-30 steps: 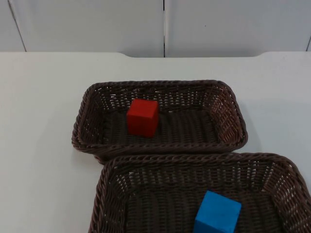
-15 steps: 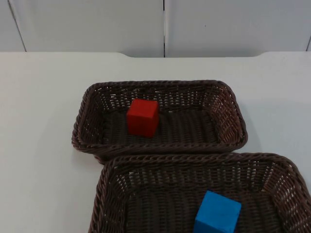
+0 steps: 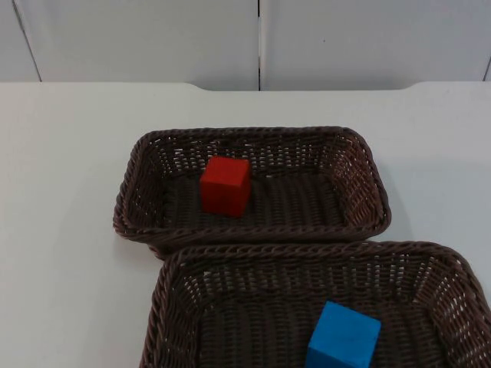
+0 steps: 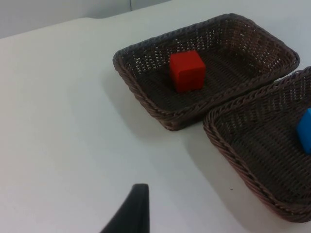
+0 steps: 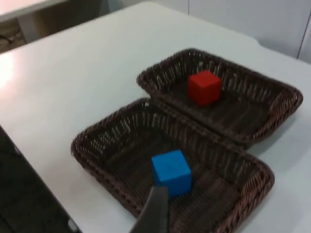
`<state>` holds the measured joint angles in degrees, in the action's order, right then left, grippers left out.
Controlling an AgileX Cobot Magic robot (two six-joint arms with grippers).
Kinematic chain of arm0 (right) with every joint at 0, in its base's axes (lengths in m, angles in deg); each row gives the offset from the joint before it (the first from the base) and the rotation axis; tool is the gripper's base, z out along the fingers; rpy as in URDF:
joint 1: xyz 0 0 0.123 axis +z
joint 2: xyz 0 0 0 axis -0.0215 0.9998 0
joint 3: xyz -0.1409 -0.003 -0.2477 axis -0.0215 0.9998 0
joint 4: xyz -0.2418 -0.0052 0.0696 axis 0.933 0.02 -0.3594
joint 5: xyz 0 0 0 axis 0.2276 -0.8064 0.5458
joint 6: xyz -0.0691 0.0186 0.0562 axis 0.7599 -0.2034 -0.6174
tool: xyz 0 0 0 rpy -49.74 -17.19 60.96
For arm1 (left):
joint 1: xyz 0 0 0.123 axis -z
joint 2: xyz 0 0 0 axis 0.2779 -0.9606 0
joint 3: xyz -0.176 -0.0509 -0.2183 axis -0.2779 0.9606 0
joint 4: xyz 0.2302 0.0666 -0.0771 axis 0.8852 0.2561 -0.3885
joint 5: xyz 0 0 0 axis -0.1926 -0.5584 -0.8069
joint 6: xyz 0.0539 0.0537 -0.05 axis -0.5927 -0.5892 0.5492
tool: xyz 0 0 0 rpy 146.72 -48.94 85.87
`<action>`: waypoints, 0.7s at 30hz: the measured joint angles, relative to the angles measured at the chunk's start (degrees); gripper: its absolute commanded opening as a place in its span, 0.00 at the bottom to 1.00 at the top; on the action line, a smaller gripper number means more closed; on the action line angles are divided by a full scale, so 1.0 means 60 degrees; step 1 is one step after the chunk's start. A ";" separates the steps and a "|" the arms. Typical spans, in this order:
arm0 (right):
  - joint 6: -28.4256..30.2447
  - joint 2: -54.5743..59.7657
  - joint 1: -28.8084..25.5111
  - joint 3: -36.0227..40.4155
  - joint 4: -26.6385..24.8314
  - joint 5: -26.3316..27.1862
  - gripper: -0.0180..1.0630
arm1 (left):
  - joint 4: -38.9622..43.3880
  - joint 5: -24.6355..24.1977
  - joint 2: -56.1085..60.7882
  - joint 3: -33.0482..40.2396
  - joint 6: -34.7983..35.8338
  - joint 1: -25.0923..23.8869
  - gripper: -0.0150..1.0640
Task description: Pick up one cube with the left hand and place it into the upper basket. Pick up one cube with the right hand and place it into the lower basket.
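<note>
Sitting in upper basket (image 3: 360, 165): red cube (image 3: 225, 185); in lower basket (image 3: 180, 295): blue cube (image 3: 344, 337). Hovering above table (image 3: 69, 169) (both hands; spread seemingly impossible to tell).

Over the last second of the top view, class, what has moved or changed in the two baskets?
Nothing visibly changed. The red cube sits in the upper basket, the blue cube in the lower basket, exactly as before.

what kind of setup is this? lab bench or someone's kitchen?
Likely a lab test bench: a bare white table against a grey partition wall, with only two brown wicker baskets, one holding a red cube, the other a blue cube.
</note>
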<state>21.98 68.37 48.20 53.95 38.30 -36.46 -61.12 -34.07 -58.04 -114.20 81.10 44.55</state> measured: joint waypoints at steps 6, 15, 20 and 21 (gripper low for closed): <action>0.0000 0.0000 0.0000 0.0114 0.0000 -0.0121 0.74 | 0.0000 0.0000 0.0000 0.0000 0.0000 0.0000 0.99; 0.0000 0.0000 0.0000 0.0312 0.0042 -0.0516 0.74 | 0.0000 0.0000 0.0000 0.0000 0.0000 0.0000 0.99; 0.0000 0.0000 0.0000 0.0320 0.0042 -0.0541 0.74 | 0.0000 0.0000 0.0000 0.0000 0.0000 0.0000 0.99; 0.0000 0.0000 0.0000 0.0320 0.0042 -0.0541 0.74 | 0.0000 0.0000 0.0000 0.0000 0.0000 0.0000 0.99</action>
<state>21.98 68.37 48.20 55.87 38.55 -39.70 -61.12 -34.07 -58.04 -114.20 81.10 44.55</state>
